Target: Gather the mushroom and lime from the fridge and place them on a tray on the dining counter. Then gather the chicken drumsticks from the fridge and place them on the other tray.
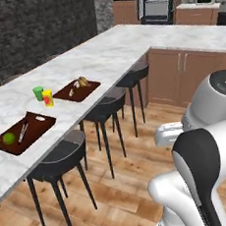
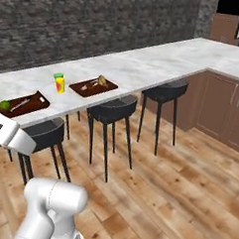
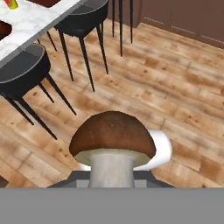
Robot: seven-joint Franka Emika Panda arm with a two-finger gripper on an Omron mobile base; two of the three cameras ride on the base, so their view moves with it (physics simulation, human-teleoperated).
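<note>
Carrying the mushroom [image 3: 112,139] toward the dining worktop [image 1: 104,56] appears to be the step in hand: it is held stem-down in the tool, jaws narrowed on the stem, cap up, seen in the hand view over the wooden floor [image 3: 175,96].

Room: dark stone wall [image 1: 32,29] behind the long marble worktop, which turns a corner at the far end over brown cabinets [image 1: 168,77]. Three black stools [image 1: 104,108] are tucked along the near edge.

On the worktop two dark trays are laid out, well apart. The nearer tray [image 1: 39,123] already carries the lime [image 1: 9,138], plus a thin utensil-like item, too small to identify. The farther tray [image 1: 90,87] holds some small items, unclear at this size. Green and yellow cups [image 1: 43,95] stand between the trays.

Judgement: veg half is partly done; mushroom is to be set beside the lime on the nearer tray. The worktop is not yet within reach, so the base must be brought closer, then the arm raised over the stools and lowered onto bare tray surface before release. Whether the drumsticks are already on the farther tray can't be told from these views.
</note>
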